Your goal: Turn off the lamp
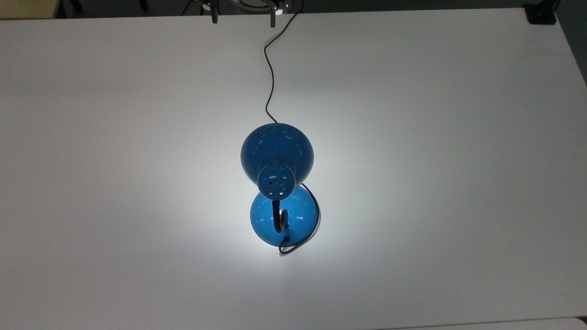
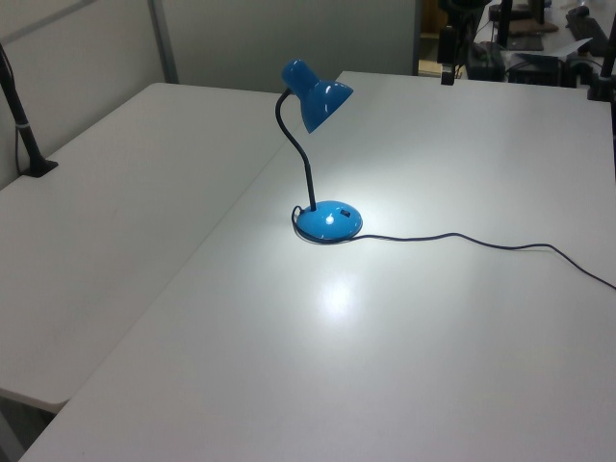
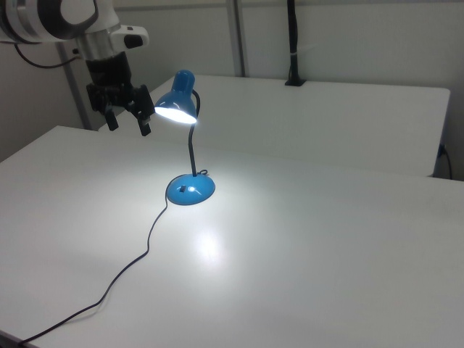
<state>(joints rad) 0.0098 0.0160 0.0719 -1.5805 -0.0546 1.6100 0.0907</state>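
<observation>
The blue lamp stands mid-table and is lit, throwing a bright pool of light on the white table. Its bell shade tilts down over the round base, joined by a black gooseneck. A small dark switch sits on the base. The thin black cord runs from the base toward the top view's upper edge. My gripper hangs open and holds nothing, well above the table, left of the shade in the right view. In the top view, the gripper is at the upper edge.
A second white table adjoins this one, with a black clamped post at its edge. A black block sits at the top view's upper right corner. Dark equipment stands beyond the table's far end in the left view.
</observation>
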